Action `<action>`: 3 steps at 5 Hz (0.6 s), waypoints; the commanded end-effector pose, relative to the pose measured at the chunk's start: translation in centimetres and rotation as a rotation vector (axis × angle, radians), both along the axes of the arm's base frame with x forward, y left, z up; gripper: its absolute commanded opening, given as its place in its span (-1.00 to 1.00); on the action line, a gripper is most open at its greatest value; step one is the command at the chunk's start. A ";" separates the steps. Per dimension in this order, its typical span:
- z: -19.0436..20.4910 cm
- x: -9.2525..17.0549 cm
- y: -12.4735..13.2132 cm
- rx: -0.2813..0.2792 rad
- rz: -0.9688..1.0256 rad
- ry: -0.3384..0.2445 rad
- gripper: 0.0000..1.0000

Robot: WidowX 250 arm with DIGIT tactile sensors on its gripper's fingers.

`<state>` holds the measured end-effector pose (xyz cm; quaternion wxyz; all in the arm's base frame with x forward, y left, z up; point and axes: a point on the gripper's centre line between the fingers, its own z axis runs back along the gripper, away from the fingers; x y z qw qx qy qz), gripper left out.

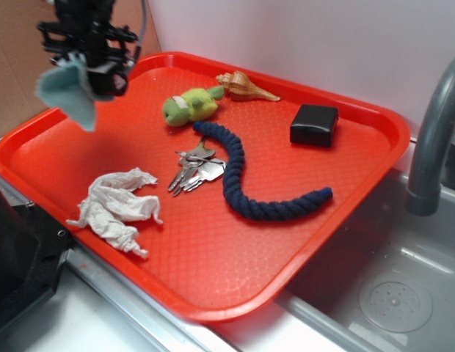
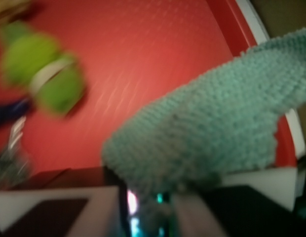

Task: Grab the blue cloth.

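The blue cloth (image 1: 70, 94) hangs in the air above the far left corner of the red tray (image 1: 235, 286), held up by my gripper (image 1: 92, 73), which is shut on it. In the wrist view the fuzzy turquoise cloth (image 2: 212, 128) fills the right half, pinched between the fingers of the gripper (image 2: 150, 202) at the bottom. Its lower end dangles free, clear of the tray floor.
On the tray lie a green plush toy (image 1: 191, 105), a seashell (image 1: 246, 88), a black box (image 1: 314, 125), a dark navy rope (image 1: 249, 187), keys (image 1: 194, 172) and a white wrinkly rag (image 1: 117, 205). A sink with a grey faucet (image 1: 433, 132) is at right.
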<state>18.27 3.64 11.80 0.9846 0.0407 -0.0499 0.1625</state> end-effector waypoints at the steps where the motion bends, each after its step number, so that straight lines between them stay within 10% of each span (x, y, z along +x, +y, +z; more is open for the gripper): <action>1: 5.1 -0.7 -2.2 -0.008 -0.173 -0.143 -1.00; 3: 7.3 0.8 -2.3 -0.037 -0.260 -0.159 -1.00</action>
